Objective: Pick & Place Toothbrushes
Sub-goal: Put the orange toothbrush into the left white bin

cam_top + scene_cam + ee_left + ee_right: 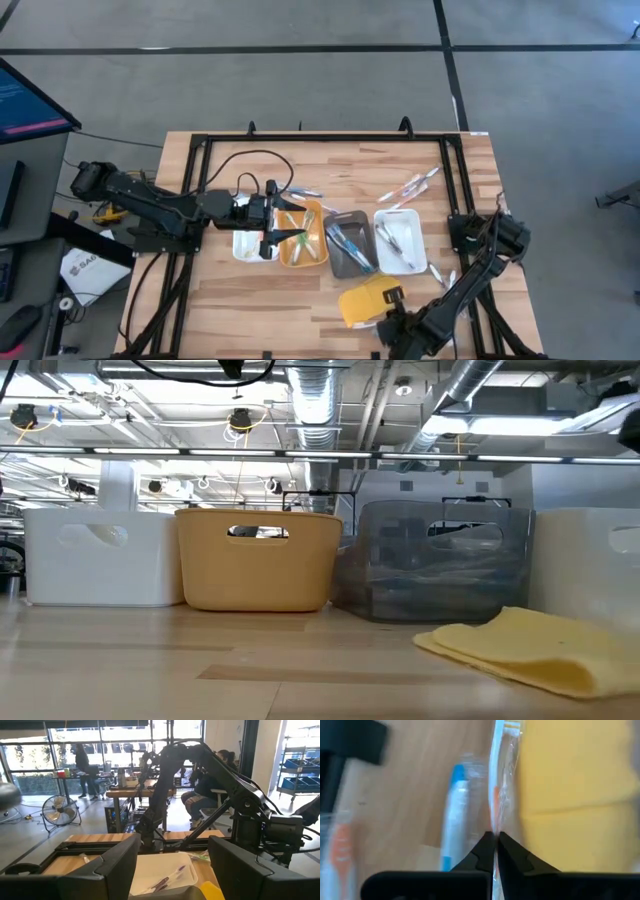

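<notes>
My right gripper [495, 842] is at the table's near edge [385, 325], beside the yellow pad [368, 298], shut on a clear-wrapped toothbrush with a white and orange handle [496, 780]. A blue toothbrush [452, 815] lies on the wood beside it, and an orange one [340, 850] farther off. My left gripper [175, 870] hovers open and level above the orange tray [303, 238], with nothing between its fingers. More toothbrushes lie in the trays and loose on the table [410, 185]. My right gripper pinches the wrapped toothbrush's handle [495, 822] between its two fingertips. The fingers come steeply from above. The brush stretches away from the fingertips along the edge of the yellow pad [575, 785]. Whether it is off the wood, I cannot tell.
Several trays stand in a row mid-table: white [245, 245], orange, grey [348, 243], white [400, 240]. A black frame [330, 135] borders the tabletop. People sit and stand in the room beyond the table [210, 785].
</notes>
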Controlling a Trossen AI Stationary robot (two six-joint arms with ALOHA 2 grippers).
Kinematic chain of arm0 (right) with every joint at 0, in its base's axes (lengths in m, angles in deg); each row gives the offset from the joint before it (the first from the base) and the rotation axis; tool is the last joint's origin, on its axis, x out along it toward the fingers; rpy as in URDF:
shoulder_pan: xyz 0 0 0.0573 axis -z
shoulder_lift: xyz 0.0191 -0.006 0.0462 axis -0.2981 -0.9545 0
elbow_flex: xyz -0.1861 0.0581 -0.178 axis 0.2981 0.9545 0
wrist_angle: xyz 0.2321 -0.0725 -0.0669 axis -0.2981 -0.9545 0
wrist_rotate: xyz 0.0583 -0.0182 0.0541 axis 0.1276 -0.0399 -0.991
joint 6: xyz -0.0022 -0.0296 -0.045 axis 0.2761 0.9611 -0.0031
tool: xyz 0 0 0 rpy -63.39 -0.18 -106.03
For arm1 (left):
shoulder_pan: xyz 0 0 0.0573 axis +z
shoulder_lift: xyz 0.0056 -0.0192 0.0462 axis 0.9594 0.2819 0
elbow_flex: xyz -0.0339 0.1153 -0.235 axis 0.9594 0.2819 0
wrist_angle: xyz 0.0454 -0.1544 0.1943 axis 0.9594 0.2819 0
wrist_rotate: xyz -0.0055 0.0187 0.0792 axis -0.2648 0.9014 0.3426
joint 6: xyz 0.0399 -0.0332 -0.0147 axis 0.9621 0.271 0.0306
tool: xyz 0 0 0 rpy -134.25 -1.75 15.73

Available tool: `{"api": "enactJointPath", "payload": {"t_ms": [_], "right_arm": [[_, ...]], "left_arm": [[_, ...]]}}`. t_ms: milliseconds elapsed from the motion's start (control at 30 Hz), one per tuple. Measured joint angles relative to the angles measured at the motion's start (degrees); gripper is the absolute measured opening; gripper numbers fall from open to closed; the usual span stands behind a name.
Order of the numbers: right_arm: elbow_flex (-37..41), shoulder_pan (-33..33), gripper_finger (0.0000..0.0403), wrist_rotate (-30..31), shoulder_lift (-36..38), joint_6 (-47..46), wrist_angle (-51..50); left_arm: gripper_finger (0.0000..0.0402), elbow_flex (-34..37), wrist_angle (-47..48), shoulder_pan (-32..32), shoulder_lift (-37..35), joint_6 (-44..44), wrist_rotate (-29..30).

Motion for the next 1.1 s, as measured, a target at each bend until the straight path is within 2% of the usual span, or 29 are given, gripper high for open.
{"api": "enactJointPath", "payload": {"t_ms": [333,667,767,867,1100], "right_arm": [[-2.7,0.3,0.0000,3.0,1.4,-0.6,-3.0],[-14.1,0.3,0.0000,12.7,1.5,1.1,-14.9],[-17.7,0.2,0.0000,17.2,1.5,0.6,-19.3],[-20.1,-0.3,0.0000,24.5,1.6,0.3,-20.4],[-18.3,-2.3,0.0000,41.9,6.8,-0.5,-20.4]], "left_arm": [[0.0236,0.0,0.0,0.0,0.0,0.0,0.0],[0.0236,0.0,0.0,0.0,0.0,0.0,0.0],[0.0236,0.0,0.0,0.0,0.0,0.0,0.2],[0.0236,0.0,0.0,0.0,0.0,0.0,0.4],[0.0236,0.0,0.7,-0.4,0.0,0.0,0.5]]}}
